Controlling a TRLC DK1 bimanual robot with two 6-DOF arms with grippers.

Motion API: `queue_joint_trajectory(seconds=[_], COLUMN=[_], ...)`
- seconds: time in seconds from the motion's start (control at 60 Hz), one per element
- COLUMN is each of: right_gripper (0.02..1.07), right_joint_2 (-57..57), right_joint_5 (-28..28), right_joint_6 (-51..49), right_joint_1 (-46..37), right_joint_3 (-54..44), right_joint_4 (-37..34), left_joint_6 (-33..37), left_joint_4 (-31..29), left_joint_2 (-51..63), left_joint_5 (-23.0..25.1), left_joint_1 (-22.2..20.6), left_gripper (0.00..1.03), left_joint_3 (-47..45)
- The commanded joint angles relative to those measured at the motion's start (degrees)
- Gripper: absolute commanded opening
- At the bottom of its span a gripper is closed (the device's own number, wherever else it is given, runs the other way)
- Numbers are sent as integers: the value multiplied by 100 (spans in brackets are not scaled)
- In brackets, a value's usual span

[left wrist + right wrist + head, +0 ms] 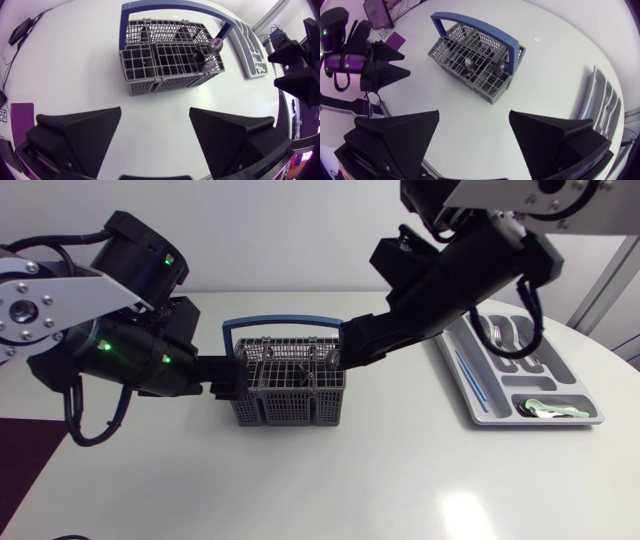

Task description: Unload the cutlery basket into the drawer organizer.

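The grey wire cutlery basket [290, 385] with a blue handle [282, 325] stands at mid-table. A few pieces of cutlery [201, 56] stick up in its compartments, two spoon heads [468, 63] among them. My left gripper [226, 376] is close to the basket's left side, open; in its wrist view [155, 135] the basket [170, 60] lies ahead of the spread fingers. My right gripper [347, 356] hovers at the basket's right end, open and empty [475, 135], with the basket [475, 60] ahead. The grey drawer organizer [478, 395] lies at the right.
The organizer holds forks [505, 332] at its far end, a thin blue utensil [470, 375] in a long slot and a green-and-white piece [550, 408] at the near end. The organizer [602, 105] sits near the table's right edge.
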Motion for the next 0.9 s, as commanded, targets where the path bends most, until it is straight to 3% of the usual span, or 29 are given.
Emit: queue_joint_trajectory(seconds=[0.0,0.1,0.35,0.517,0.6,0.883], right_gripper=[102,102,102,102,102,102], right_joint_2=[167,317,906,1037,1090,1239], right_joint_5=[-36,-185,-185,52,395,729], right_joint_6=[831,1965,3652,4786,5067,5691], right_joint_1=[80,115,265,396,555,722], right_joint_3=[-278,-287,-41,179,293,671], right_joint_4=[200,306,324,332,341,367], left_joint_6=[186,274,581,669,687,836], left_joint_4=[8,52,342,465,492,694], left_joint_2=[-97,-133,-247,-317,-343,-458], left_joint_5=[55,125,424,468,494,574], left_joint_1=[76,137,348,418,436,498], left_gripper=[96,96,95,95,95,95], left_joint_3=[-149,-202,-457,-536,-580,-730])
